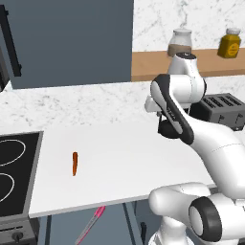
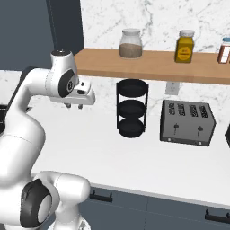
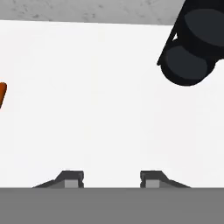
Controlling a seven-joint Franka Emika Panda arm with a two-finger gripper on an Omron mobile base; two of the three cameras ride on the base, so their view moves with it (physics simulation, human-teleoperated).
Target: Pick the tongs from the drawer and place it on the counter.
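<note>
While the tool (image 3: 112, 178) hangs spread and empty over the counter (image 1: 124, 158), tongs (image 1: 94, 223) well below its front edge

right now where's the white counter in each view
left base view: the counter spans the middle, right of the hob.
right base view: the counter crosses the lower half, under the toaster.
hand view: the counter covers most of the picture, above the tool tips.
shared landmark: the marble wall behind it.
</note>
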